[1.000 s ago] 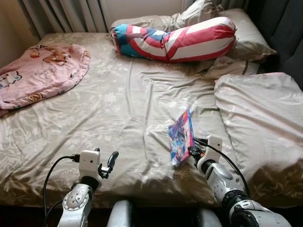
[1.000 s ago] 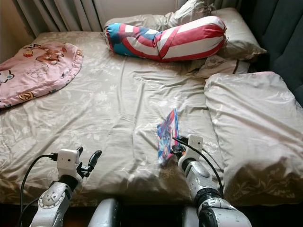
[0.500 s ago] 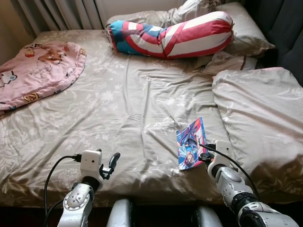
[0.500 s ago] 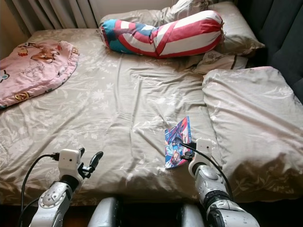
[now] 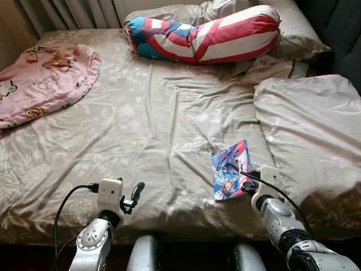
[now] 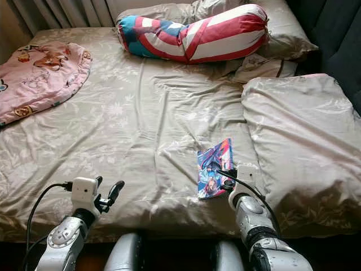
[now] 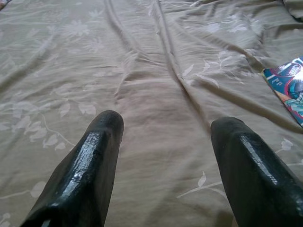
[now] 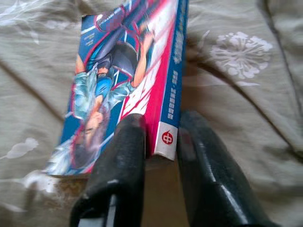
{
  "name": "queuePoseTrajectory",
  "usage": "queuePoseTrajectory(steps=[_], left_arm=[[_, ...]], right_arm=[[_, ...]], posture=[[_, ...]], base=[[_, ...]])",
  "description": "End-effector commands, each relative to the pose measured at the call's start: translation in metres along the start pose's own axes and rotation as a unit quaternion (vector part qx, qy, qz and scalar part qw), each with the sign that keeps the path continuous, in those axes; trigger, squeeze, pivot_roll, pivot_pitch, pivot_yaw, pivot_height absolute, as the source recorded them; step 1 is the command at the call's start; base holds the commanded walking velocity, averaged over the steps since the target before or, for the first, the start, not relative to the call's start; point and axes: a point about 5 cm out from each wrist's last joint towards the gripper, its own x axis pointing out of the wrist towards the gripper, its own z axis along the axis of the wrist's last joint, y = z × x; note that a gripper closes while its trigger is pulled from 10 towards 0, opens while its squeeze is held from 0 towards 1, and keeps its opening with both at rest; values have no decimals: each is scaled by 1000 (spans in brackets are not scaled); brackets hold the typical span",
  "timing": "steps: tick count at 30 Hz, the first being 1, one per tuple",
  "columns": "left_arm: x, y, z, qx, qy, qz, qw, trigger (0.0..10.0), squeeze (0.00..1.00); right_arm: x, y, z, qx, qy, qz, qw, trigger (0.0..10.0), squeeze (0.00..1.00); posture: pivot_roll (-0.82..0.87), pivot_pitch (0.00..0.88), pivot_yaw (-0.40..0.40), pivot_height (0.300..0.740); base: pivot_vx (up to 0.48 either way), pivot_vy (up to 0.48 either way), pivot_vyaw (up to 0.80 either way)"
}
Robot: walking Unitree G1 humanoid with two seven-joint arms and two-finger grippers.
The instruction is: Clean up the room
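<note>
A colourful comic book (image 5: 230,169) lies tilted on the beige bed sheet (image 5: 152,124), near the bed's front edge and right of centre. My right gripper (image 5: 246,185) holds its near corner. In the right wrist view the two black fingers (image 8: 124,142) are shut on the book (image 8: 128,80) at the end of its spine. My left gripper (image 5: 135,192) hovers over the sheet at the front left, open with nothing between its fingers (image 7: 102,142).
A red, white and blue striped bolster (image 5: 203,39) lies across the head of the bed, in front of beige pillows (image 5: 293,34). A pink cartoon blanket (image 5: 45,79) covers the far left. A folded beige duvet (image 5: 310,130) fills the right side.
The book stood almost on edge a second ago and now leans flatter on the sheet, carried slightly right with my right gripper. The camera has shifted a little. The left arm is unchanged.
</note>
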Motion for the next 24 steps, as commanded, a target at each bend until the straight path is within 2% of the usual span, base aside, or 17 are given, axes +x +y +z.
queuePoseTrajectory(steps=[1, 5, 9, 11, 12, 13, 16, 20, 22, 24], left_arm=[[-2, 0, -1, 2, 8, -1, 1000, 10000, 0], [-1, 0, -1, 1, 7, -2, 1000, 10000, 0], [1, -3, 0, -2, 5, -4, 1000, 10000, 0], [2, -3, 0, -3, 5, -5, 1000, 10000, 0], [2, -3, 0, -3, 5, -5, 1000, 10000, 0], [3, -4, -1, -4, 5, -5, 1000, 10000, 0], [5, -4, -2, -12, 8, -1, 1000, 10000, 0], [6, -4, -4, -17, 11, 2, 1000, 10000, 0], [12, -1, -6, -37, 17, 18, 999, 10000, 0], [14, -1, -7, -39, 19, 20, 999, 10000, 0]], right_arm=[[0, -3, 3, -21, -8, -11, 1000, 10000, 729], [0, -10, 9, -16, -21, -28, 999, 10000, 718], [-1, -21, 21, -31, -44, -64, 997, 10000, 698], [-2, -22, 24, -31, -54, -67, 996, 10000, 663], [-2, -23, 27, -32, -61, -70, 995, 10000, 243], [-2, -23, 29, -33, -71, -69, 995, 10000, 0], [-2, -14, 33, -28, -104, -42, 993, 10000, 0], [-3, -10, 31, -23, -112, -29, 993, 10000, 0], [-6, 1, 11, -32, -116, -7, 993, 10000, 0], [-7, 2, 5, -37, -115, -6, 993, 10000, 0]], posture=[[71, 149, 52, 626], [69, 145, 52, 626], [64, 142, 51, 626], [61, 139, 49, 626], [61, 139, 49, 626], [56, 136, 48, 626], [40, 126, 42, 626], [35, 122, 41, 626], [17, 103, 33, 626], [12, 98, 31, 631]], base=[[0, 0, 0], [0, 0, 0], [0, 0, 0], [0, 0, 0], [0, 0, 0], [0, 0, 0], [0, 0, 0], [0, 0, 0], [0, 0, 0], [0, 0, 0]])
